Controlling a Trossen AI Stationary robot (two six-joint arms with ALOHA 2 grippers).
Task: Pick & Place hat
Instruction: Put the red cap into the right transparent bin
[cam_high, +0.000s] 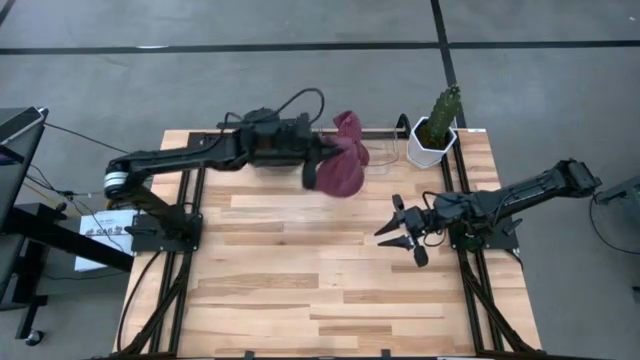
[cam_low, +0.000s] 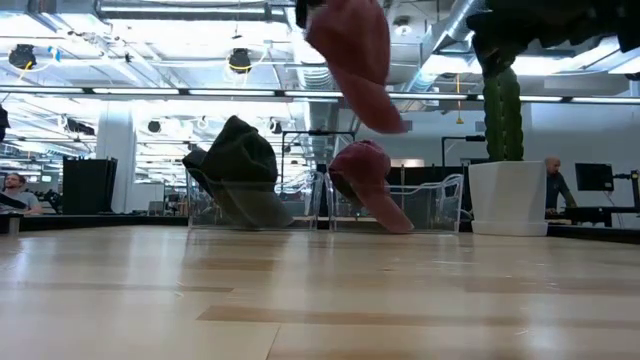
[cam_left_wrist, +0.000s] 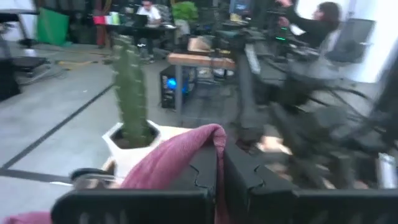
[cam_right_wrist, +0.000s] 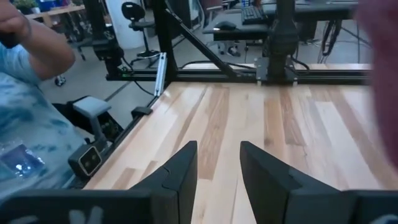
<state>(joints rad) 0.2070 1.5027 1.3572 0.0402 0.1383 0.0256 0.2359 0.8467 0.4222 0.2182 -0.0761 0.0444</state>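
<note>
Left gripper (cam_high: 313, 165) clenched on the red hat (cam_high: 343, 172), carrying it high at the far edge; next, the set-down. Right gripper (cam_high: 405, 229) waits, released, at right.

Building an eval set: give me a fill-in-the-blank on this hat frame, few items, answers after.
1. The left gripper is shut on the red ____.
2. The hat hangs ____ the table, not on it.
3. The right gripper is ____ and holds nothing.
4. The white pot holds a ____.

Answers: hat; above; open; cactus
</note>
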